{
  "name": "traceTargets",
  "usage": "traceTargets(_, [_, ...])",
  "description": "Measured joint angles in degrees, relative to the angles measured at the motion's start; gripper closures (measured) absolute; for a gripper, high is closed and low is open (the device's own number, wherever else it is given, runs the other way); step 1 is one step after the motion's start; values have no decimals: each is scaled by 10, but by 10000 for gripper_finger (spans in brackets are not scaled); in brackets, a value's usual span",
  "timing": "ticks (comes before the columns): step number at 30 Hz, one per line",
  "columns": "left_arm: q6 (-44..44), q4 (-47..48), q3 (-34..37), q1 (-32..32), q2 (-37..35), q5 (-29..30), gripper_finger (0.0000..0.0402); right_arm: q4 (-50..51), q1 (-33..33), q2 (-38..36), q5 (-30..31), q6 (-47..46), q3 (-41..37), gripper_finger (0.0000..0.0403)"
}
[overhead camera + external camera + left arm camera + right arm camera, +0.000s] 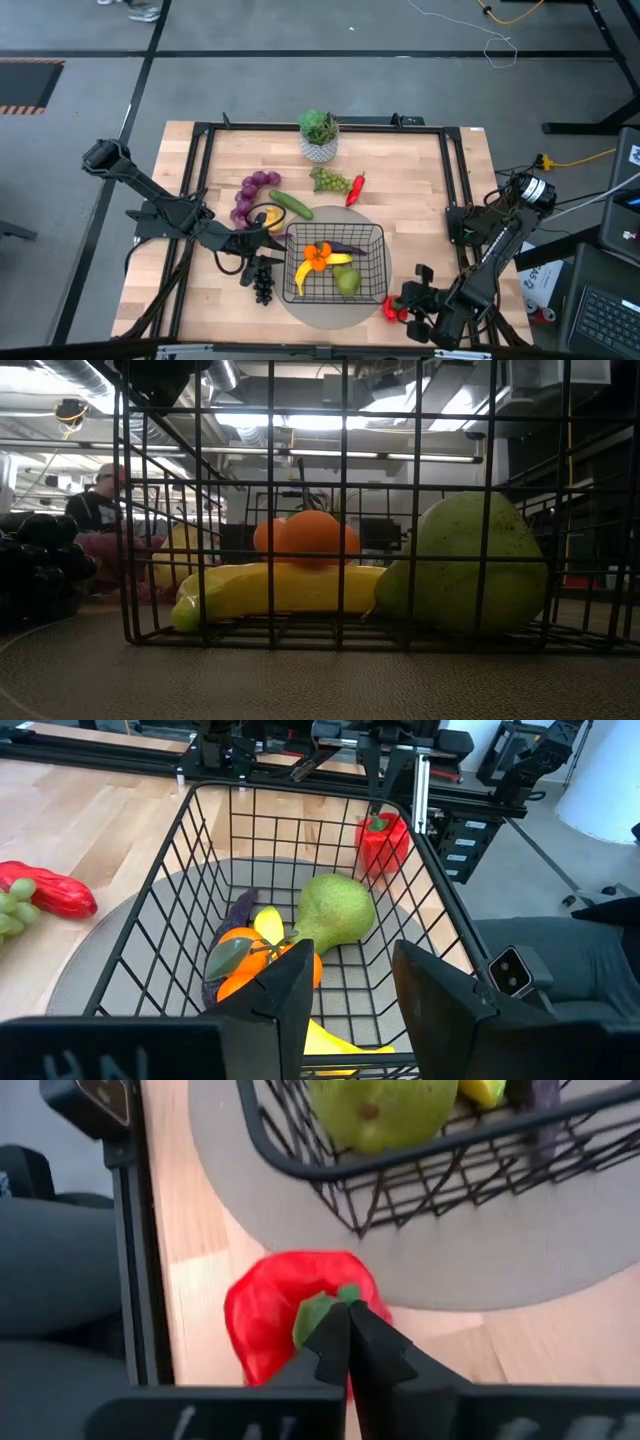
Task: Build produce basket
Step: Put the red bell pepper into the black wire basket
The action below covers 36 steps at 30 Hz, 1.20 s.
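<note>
From above, we see the basket [336,262] mid-table holding produce, left gripper [262,240] open beside it. Right wrist view: we see right gripper [349,1342] closed on red pepper [275,1310] stem, just outside the basket.

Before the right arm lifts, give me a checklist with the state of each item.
1. Right gripper jaws shut on the red pepper's green stem: ok.
2. Pepper beside the basket, on the table, not yet in it: ok.
3. Free room in the basket next to the green pear: ok.
4. Left gripper jaws open, holding nothing: ok.
5. Left gripper clear of the drop path: cannot tell; it hovers at the basket's opposite side.
6. Firmness of the stem grip: cannot tell.
</note>
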<state>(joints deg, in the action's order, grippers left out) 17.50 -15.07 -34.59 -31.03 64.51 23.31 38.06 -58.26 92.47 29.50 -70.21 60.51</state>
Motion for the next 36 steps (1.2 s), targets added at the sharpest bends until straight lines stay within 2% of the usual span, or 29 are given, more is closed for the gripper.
traceTargets(5, [0,0,0,0,0,0,268,2,0,-2,-35,11,30,402])
traceTargets(13, [0,0,0,0,0,0,268,16,0,-3,-38,203,125,402])
traceTargets(16, [0,0,0,0,0,0,268,31,0,-3,-26,241,149,402])
traceTargets(29, [0,0,0,0,0,0,268,47,0,-3,-35,237,161,399])
traceTargets(32, [0,0,0,0,0,0,268,47,3,-3,-37,196,161,382])
traceTargets(36, [0,0,0,0,0,0,268,76,7,-3,-39,145,161,340])
